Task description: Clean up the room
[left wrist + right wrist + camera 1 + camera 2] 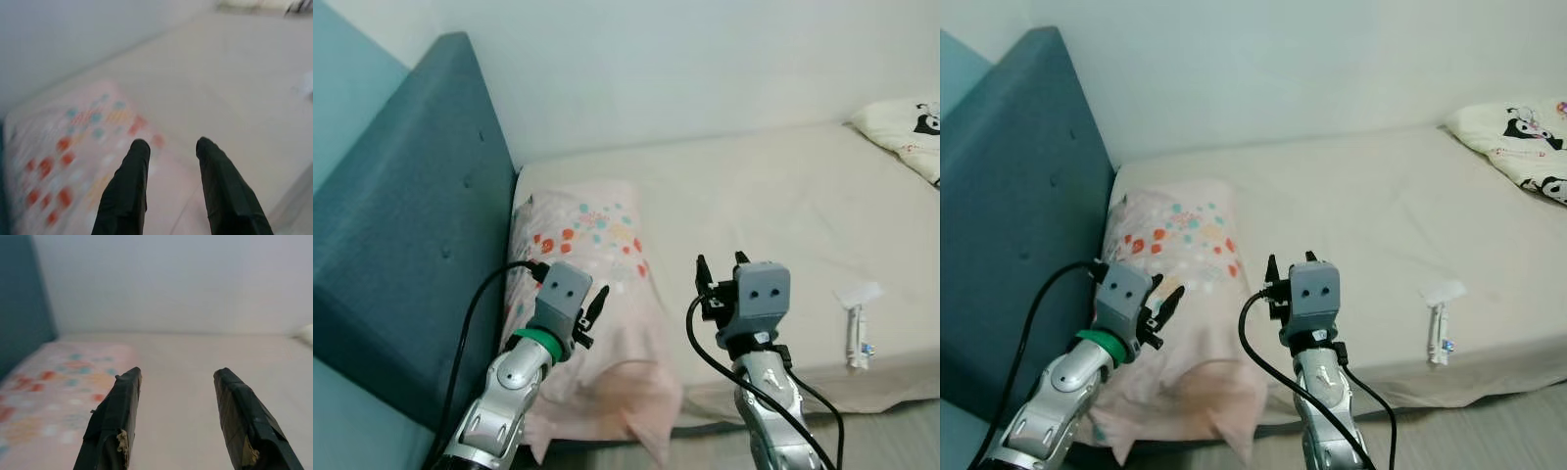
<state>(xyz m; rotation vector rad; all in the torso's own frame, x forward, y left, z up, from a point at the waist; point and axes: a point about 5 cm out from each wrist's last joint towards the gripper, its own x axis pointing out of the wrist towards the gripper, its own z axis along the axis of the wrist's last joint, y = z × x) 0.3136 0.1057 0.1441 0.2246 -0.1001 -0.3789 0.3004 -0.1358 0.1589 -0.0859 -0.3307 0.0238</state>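
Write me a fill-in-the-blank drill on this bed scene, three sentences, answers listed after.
1. The pink pillow with coloured dots lies against the dark ____ headboard.
2. The small white tube lies on the mattress nearer the robot's ____ gripper.
3. The left gripper and the right gripper both hold ____, their fingers spread apart.

Missing words: blue; right; nothing
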